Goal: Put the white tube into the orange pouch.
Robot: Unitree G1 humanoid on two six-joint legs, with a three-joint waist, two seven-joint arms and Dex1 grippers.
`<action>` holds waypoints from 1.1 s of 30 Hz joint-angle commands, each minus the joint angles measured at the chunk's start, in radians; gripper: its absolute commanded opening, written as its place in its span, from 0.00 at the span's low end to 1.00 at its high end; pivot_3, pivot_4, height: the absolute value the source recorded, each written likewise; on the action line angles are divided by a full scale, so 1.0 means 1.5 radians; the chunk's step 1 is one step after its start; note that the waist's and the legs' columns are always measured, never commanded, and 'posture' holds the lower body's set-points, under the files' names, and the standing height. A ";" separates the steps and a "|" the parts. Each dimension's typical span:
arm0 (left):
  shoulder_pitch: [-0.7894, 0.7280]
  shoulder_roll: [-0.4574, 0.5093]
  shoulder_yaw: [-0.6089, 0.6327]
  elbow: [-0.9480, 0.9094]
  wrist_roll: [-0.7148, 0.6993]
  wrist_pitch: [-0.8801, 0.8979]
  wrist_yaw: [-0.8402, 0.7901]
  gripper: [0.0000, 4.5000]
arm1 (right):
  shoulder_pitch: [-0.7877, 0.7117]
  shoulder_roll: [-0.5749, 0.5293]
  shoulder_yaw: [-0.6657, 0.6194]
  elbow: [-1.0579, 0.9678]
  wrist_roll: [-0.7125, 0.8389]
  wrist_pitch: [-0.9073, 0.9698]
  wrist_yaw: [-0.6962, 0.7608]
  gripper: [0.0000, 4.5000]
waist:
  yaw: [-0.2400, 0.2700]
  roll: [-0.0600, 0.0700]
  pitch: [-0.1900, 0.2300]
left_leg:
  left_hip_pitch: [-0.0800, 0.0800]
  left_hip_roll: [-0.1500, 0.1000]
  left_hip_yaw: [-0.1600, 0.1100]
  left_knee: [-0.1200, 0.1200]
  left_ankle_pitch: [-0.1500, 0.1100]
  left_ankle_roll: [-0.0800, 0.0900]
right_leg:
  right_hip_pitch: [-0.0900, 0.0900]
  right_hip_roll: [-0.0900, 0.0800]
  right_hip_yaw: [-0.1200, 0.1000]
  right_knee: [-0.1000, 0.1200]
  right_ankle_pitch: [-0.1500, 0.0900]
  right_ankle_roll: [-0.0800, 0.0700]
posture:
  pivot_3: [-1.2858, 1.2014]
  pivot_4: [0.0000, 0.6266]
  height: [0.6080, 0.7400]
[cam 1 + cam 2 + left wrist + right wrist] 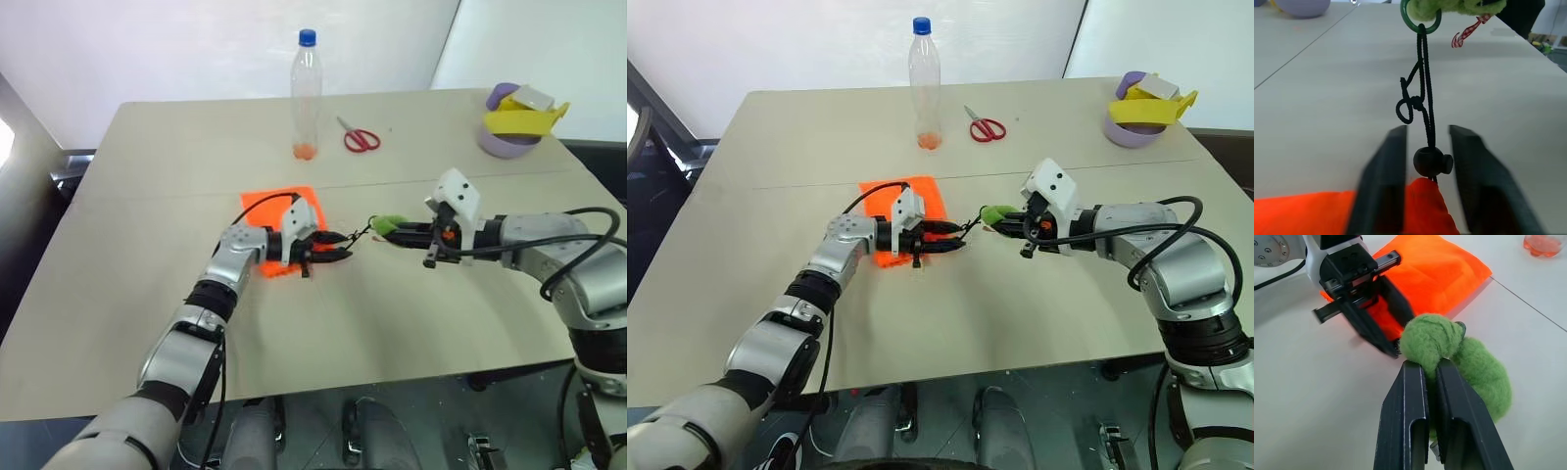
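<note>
Beside the flat bright orange fabric pouch (284, 227), left gripper (1426, 161) straddles its cord toggle, jaws not visibly pinching, while right gripper (1432, 369) clamps the fuzzy green tuft, likely tensioning the mouth; white tube unseen.

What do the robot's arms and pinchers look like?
Both arms are shiny silver-grey with black joint bands, and loose black cables loop along them. A white block sits at each wrist. The left end effector and right end effector each have two flat black fingers.
</note>
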State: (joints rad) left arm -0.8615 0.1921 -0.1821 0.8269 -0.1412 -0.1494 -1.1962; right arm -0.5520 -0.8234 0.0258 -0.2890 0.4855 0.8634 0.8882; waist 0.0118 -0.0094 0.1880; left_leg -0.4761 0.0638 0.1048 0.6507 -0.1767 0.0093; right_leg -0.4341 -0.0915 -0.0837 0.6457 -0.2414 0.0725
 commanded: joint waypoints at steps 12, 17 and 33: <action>-0.061 0.004 0.064 0.037 -0.050 0.081 -0.051 0.06 | -0.024 0.000 -0.012 -0.009 -0.002 -0.020 -0.003 0.00 | 0.000 0.000 0.000 | 0.000 0.000 0.000 0.000 0.000 0.000 | 0.000 0.000 0.000 0.000 0.000 0.000 | 0.52 0.24 1.00; -0.048 0.021 0.045 -0.001 -0.049 0.093 -0.131 0.54 | -0.023 0.001 -0.009 -0.004 -0.004 -0.030 0.000 0.00 | 0.000 0.000 0.000 | 0.000 0.000 0.000 0.000 0.000 0.000 | -0.001 0.000 0.000 0.000 0.000 0.000 | 0.52 0.24 1.00; -0.191 0.012 0.011 0.223 0.069 0.016 -0.148 0.54 | -0.017 0.012 -0.004 -0.021 0.001 -0.029 -0.006 0.00 | 0.000 0.000 0.000 | -0.001 0.000 0.000 0.000 0.000 0.000 | -0.001 0.001 0.000 0.000 0.000 0.000 | 0.52 0.24 1.00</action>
State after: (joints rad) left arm -1.1125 0.2120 -0.1794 1.1563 -0.0429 -0.1160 -1.4226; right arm -0.5663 -0.8034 0.0347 -0.2832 0.4820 0.8287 0.8813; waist 0.0117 -0.0097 0.1881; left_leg -0.4781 0.0638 0.1050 0.6507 -0.1766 0.0095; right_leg -0.4364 -0.0904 -0.0837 0.6460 -0.2408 0.0736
